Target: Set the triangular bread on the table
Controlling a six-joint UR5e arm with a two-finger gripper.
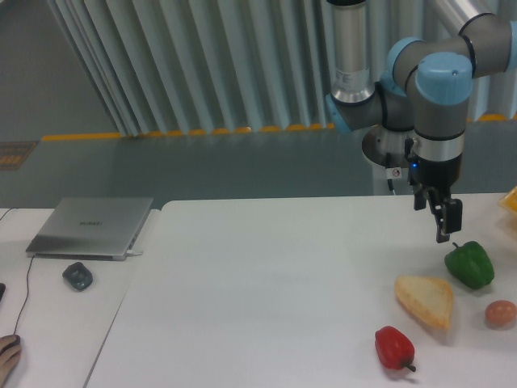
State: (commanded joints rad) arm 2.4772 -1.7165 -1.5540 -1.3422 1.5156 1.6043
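The triangular bread lies flat on the white table, between the green pepper and the red pepper. My gripper hangs above and slightly right of it, well clear of the bread, with nothing between its dark fingers. From this angle the gap between the fingers shows clearly.
A green bell pepper sits right of the bread, below and to the right of the gripper. A red bell pepper lies in front of the bread and a small orange-pink ball to the right. A grey laptop and a mouse rest on the left desk.
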